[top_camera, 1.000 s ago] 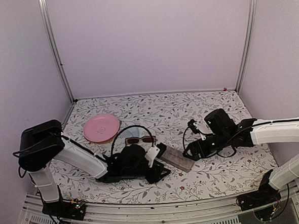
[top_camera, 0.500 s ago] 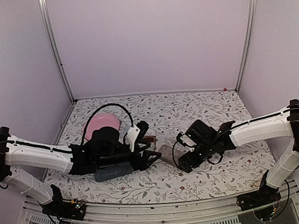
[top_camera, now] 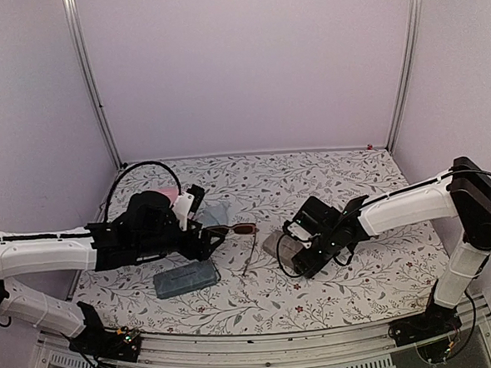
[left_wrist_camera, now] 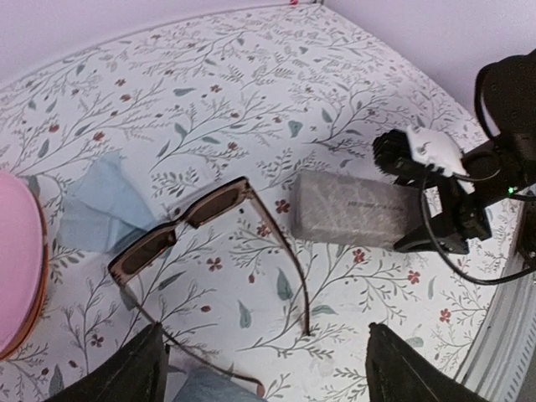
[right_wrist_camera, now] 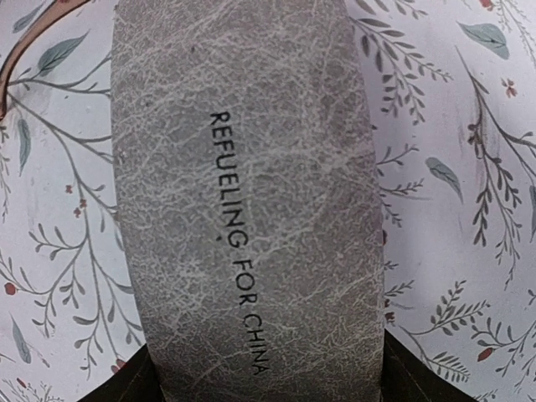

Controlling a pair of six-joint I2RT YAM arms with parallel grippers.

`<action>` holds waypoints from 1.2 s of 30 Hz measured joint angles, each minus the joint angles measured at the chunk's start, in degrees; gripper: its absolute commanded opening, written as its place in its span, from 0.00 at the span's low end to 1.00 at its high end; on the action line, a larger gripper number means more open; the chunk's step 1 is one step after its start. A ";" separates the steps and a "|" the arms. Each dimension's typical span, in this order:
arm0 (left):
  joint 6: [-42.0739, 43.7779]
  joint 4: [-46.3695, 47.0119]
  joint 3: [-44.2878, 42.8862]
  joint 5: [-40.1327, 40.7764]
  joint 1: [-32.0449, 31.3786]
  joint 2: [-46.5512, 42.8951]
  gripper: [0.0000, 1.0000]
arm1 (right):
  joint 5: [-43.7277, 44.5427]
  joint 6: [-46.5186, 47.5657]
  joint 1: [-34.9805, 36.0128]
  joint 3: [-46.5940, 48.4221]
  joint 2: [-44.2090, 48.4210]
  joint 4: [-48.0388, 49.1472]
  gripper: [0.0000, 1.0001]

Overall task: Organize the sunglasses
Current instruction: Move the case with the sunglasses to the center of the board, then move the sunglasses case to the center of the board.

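Left hand [left_wrist_camera: 264, 335] first: fingers spread wide, nothing between them, rising well above the counter [top_camera: 354, 186]. Just ahead of it lie the sunglasses [left_wrist_camera: 209, 224], brown frame and dark lenses, flat on the counter. One arm is swung out and points toward the near edge. Only this pair shows; no pink-framed pair is in any view.

Beyond the glasses sits a pale blue cloth [left_wrist_camera: 105, 209], with the pink plate [left_wrist_camera: 12, 260] off to the side. The blue-grey case [top_camera: 185, 279] lies near the front.

Over to the right hand [right_wrist_camera: 266, 360]: its fingers sit either side of the grey case [right_wrist_camera: 243, 209], pinching it.

This looks like a move up and away from the glasses. When reaching for them, best to come down across the front frame near the bridge and stay off the lenses. The loose arm needs watching so it doesn't snag, and the squeeze should be gentle.

Half a second back, the left hand was hunched over the blue-grey case and the glasses were mostly hidden behind it. Now it has pulled away leftward with its fingers wider, leaving that case bare. The right hand has slid in closer along the grey case.
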State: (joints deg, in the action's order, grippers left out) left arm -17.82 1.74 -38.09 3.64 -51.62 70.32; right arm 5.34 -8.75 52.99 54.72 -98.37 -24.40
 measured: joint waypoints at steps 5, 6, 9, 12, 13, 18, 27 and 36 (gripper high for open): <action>-2.71 -5.33 1.62 -0.66 6.34 -2.08 0.83 | -0.09 -0.22 -5.66 -0.87 0.59 0.39 0.57; -3.34 -5.62 2.80 -0.90 8.04 -2.86 0.83 | -0.04 -0.26 -7.26 -1.16 0.83 0.37 0.60; -5.09 -6.25 6.95 -1.79 13.42 -4.26 0.84 | 0.46 -0.42 -12.28 -1.55 1.33 0.13 0.77; -6.82 -7.02 10.73 -2.32 17.62 -4.35 0.84 | 1.97 -0.59 -15.50 -1.55 1.46 0.00 0.88; -7.15 -7.10 11.54 -2.62 18.38 -4.35 0.84 | 2.34 -0.81 -15.91 -1.55 1.53 -0.02 0.90; -7.72 -6.71 13.18 -5.20 20.92 -2.40 0.85 | 2.03 -0.92 -15.17 -1.57 2.62 0.42 0.96; -6.32 -5.75 11.10 -14.80 21.64 5.79 0.85 | 2.29 -2.19 -10.60 -1.57 7.39 0.37 0.99; -6.49 -6.21 11.04 -21.40 18.38 4.55 0.82 | 1.99 -3.08 -9.90 -1.57 11.87 0.00 1.00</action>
State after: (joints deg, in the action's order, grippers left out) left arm -24.32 -4.47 -27.05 -17.76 -33.23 74.87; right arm 7.33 -11.84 43.09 53.15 -86.50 -24.40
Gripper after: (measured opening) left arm 0.836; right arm 0.994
